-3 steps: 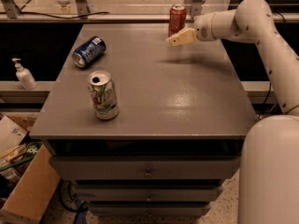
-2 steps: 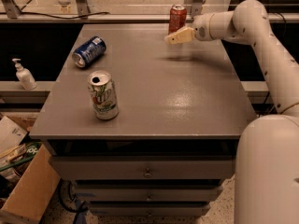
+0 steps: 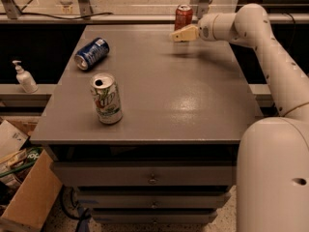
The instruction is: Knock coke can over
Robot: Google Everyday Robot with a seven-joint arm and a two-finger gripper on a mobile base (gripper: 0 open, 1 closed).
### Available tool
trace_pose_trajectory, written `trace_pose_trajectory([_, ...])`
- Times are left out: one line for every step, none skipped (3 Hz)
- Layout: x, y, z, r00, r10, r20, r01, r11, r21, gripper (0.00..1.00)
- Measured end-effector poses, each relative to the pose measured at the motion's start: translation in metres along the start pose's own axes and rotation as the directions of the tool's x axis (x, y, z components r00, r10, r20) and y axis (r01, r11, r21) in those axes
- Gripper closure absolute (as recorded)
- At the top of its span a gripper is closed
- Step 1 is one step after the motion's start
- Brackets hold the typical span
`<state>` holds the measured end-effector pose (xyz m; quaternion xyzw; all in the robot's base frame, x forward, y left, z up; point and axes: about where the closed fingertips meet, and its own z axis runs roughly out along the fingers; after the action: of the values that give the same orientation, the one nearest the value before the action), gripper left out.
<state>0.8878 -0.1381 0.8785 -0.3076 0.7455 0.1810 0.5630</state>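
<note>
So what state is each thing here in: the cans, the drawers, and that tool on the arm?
coke can: upright, at the table's far edge.
blue can: lying on its side.
7UP can: upright, top opened.
drawers: shut.
tool: just in front of the coke can.

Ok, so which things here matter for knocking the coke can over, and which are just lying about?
Part of the job:
coke can, upright at the far edge of the table
gripper, just in front of the can, low beside it

Just lying about:
blue can, on its side
7UP can, upright
pump bottle and cardboard box, off the table
</note>
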Motion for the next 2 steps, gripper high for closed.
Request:
trace_pose_trajectory([-0.0021, -0.0021, 0.0097, 1.000, 0.009, 0.005, -0.009, 0.9998, 0.017, 0.00])
trace_pose_trajectory([-0.0005, -0.0023, 0.0193, 1.000, 0.019, 0.005, -0.019, 0.9996, 0.022, 0.00])
